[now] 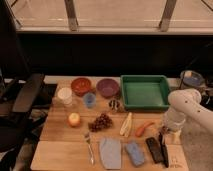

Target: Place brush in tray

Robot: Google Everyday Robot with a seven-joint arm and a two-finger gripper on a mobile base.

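The brush (164, 148) is a slim black stick lying on the wooden table near its front right corner, beside a wider black block (154, 149). The green tray (123, 93) stands at the back right of the table and looks empty. My gripper (165, 132) hangs from the white arm (186, 106) at the table's right edge. It sits just above the far end of the brush, right of the orange carrot (144, 128) and in front of the tray.
A banana (126, 125), grapes (101, 121), an apple (74, 119), a fork (89, 148), a blue cloth (110, 153) and a blue sponge (134, 153) lie on the table. Red bowl (81, 85), purple bowl (107, 87) and cups stand at the back. A black chair (22, 95) is at left.
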